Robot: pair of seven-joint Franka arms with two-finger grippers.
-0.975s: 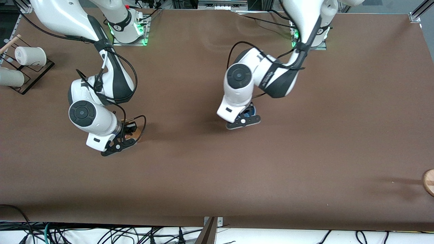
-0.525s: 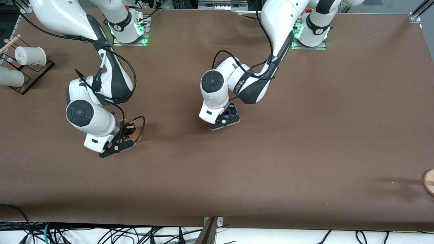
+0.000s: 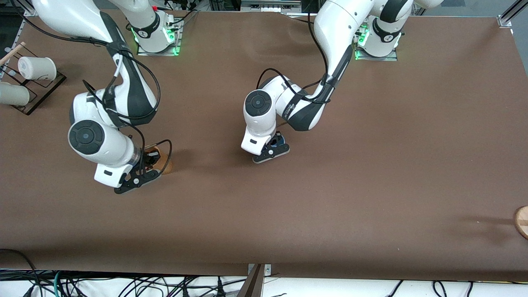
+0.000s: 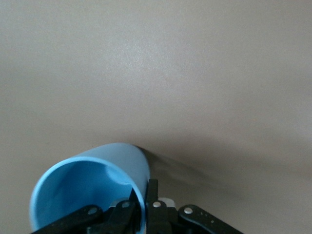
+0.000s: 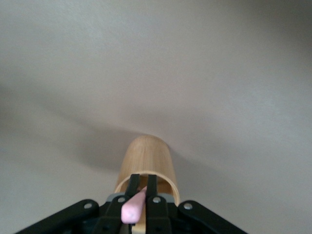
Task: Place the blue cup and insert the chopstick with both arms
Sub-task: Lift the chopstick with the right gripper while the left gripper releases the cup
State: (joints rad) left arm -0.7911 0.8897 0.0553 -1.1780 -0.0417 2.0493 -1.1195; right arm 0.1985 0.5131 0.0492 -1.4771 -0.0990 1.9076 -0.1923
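left gripper (image 4: 144,207): fingers pressed together on the rim wall of the blue cup (image 4: 87,187), one finger inside the cup, one outside. In the front view it sits low over the middle of the table (image 3: 371,185), mostly hidden under the left arm's wrist (image 3: 270,144).
blue cup: pinched by the left gripper at its rim, opening facing up toward the wrist camera, light-blue inside showing. In the front view only a sliver of blue (image 3: 281,146) shows at the gripper. Whether its base touches the table cannot be told.
right gripper (image 5: 139,197): fingers pinching the chopstick (image 5: 132,208), directly over the mouth of the tan cup (image 5: 146,163). In the front view it is well above the table, toward the right arm's end of the table (image 3: 146,161).
chopstick: pale pink, held between the right gripper's fingers, only a short piece visible in the right wrist view; where its other end goes is hidden.
tan cup: upright on the table under the right gripper, partly covered by it in the front view (image 3: 164,159); well apart from the blue cup.
rack (image 3: 39,88): dark wire stand at the table's edge past the right arm's end, with two white cups (image 3: 37,68) lying on their sides on it.
wooden disc (image 3: 522,220): at the table's edge on the left arm's end, cut off by the frame, nearer the front camera than both cups.
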